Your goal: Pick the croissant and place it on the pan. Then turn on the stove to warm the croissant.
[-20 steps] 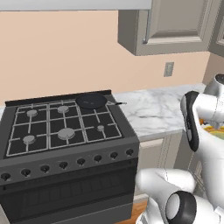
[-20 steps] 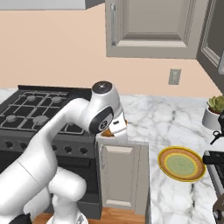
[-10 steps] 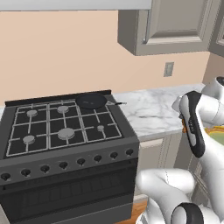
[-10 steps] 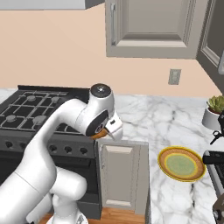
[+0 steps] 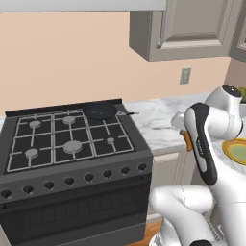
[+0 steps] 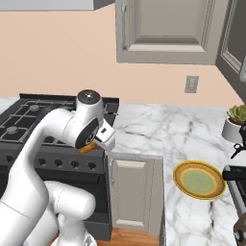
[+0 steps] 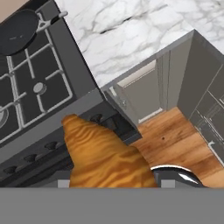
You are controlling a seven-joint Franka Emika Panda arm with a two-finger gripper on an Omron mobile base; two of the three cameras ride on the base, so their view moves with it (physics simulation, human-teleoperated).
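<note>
Croissant [image 7: 103, 157]: clamped in gripper [image 6: 91, 145], lower centre. Stove [image 5: 72, 144], dark grey, left; pan [image 5: 100, 111] on rear grate. Marble counter [image 6: 158, 139], right; wood floor [image 7: 175, 144] below.

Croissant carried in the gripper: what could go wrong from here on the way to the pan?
The croissant hangs over the stove front and wood floor, not the counter; if the gripper slips, it likely lands on the floor. The pan sits on the rear right burner of the stove, so the arm must cross the grates, and its handle could get bumped.
</note>
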